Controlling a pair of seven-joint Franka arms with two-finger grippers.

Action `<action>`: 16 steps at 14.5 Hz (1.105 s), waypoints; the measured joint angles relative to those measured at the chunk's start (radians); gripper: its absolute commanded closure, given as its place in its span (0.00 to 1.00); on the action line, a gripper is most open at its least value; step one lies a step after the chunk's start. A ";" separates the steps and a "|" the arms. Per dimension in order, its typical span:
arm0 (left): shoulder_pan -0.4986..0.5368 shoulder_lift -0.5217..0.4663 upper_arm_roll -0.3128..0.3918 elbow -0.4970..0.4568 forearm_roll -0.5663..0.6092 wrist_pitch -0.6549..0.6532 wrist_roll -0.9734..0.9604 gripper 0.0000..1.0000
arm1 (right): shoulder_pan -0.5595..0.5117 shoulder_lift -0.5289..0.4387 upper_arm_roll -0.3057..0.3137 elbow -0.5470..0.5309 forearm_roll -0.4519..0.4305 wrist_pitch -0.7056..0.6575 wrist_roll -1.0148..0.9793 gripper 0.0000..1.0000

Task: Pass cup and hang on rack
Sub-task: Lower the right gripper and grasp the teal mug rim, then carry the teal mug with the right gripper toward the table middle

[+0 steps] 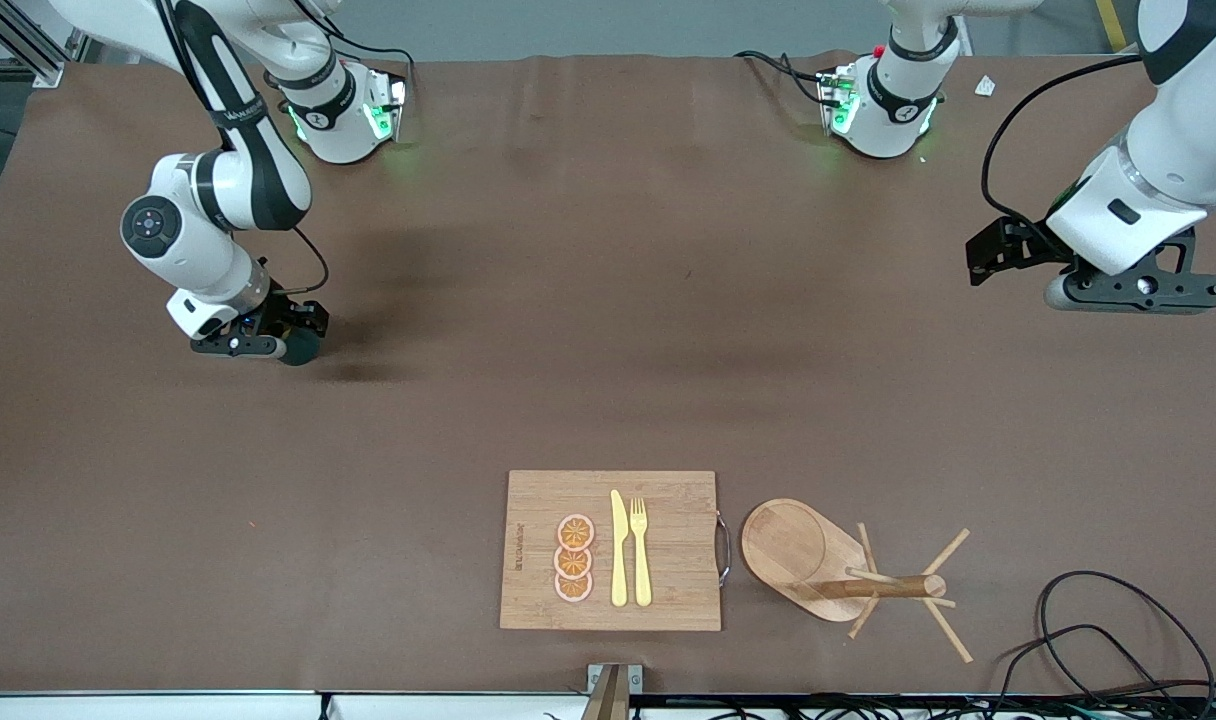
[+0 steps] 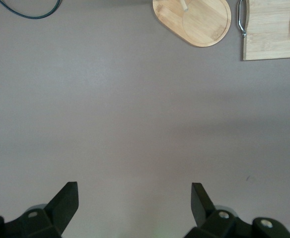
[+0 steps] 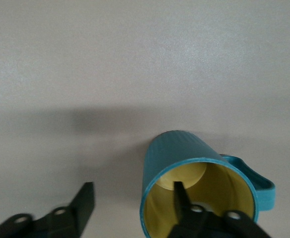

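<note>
One right gripper (image 3: pixel 132 206) jaws apart astride cup (image 3: pixel 197 186) wall, left gripper (image 2: pixel 135 203) jaws apart, rack (image 1: pixel 848 565) beside cutting board (image 1: pixel 610 550).

White rounded shells are joined by black bands on both arms; black cables are looped alongside them. Black angular fingers (image 2: pixel 65 203) are fitted, and green lights glow at the bases.

A rectangular bamboo cutting board (image 1: pixel 610 550) with a metal handle (image 1: pixel 724 546) lies on the brown table (image 1: pixel 608 330), close to the front camera. On it rest three orange slices (image 1: pixel 574 558) in a row, with a yellow knife (image 1: pixel 619 548) and a yellow fork (image 1: pixel 640 550) side by side next to them. A black cable (image 1: pixel 1118 625) loops at the left arm's end.
</note>
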 measured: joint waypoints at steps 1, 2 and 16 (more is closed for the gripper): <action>0.000 0.000 0.000 0.000 0.000 0.003 0.000 0.00 | -0.002 0.000 0.000 0.000 0.000 0.000 0.001 0.58; 0.000 0.001 0.000 0.000 0.000 0.005 0.000 0.00 | -0.003 0.000 0.000 0.000 0.000 0.000 0.001 0.67; -0.003 0.029 0.000 0.000 0.000 0.043 -0.001 0.00 | 0.008 -0.001 0.003 0.015 0.000 -0.049 0.076 1.00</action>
